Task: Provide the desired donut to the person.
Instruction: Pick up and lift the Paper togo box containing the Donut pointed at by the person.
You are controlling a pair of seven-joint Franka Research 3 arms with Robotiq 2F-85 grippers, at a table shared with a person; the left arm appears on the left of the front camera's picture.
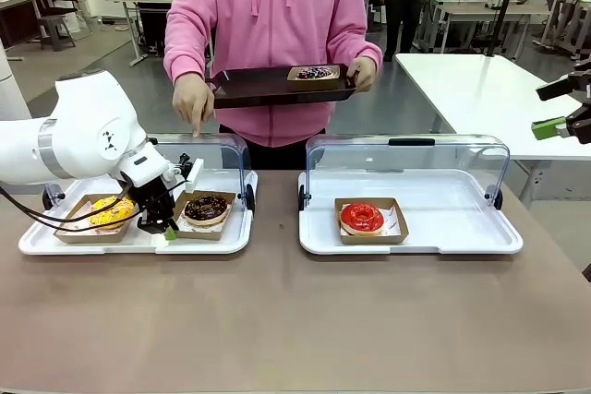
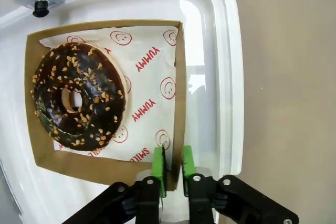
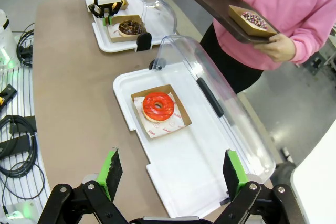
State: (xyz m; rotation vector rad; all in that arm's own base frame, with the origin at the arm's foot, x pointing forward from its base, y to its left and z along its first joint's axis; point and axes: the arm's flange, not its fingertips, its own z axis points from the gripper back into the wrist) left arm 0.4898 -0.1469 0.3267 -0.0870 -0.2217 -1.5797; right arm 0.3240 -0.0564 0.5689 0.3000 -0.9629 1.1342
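While the person (image 1: 277, 6) across the table holds a dark serving tray (image 1: 259, 91) with one hand and points a finger of the other hand (image 1: 192, 99) down at the lid of the left display case (image 1: 138, 246), the front view shows the left gripper (image 1: 166, 223) low inside that case. It is between a yellow donut (image 1: 113, 211) and the chocolate donut (image 1: 205, 207), at the near corner of the latter's cardboard tray (image 1: 208, 231).

In the left wrist view the green pads (image 2: 159, 171) stand close on either side of that tray's wall with a thin gap between them. Whether they pinch it yet I cannot tell. The nut-sprinkled chocolate donut lies on printed paper inside.

In the right wrist view the right gripper (image 3: 173, 163) hangs wide open and empty above the second case, where a red donut (image 3: 158, 106) sits.

The step in hand looks like the grasp of the chocolate donut's tray. Next it calls for a firm pinch, a level lift clear of the raised lid, then a carry to the person's serving tray.
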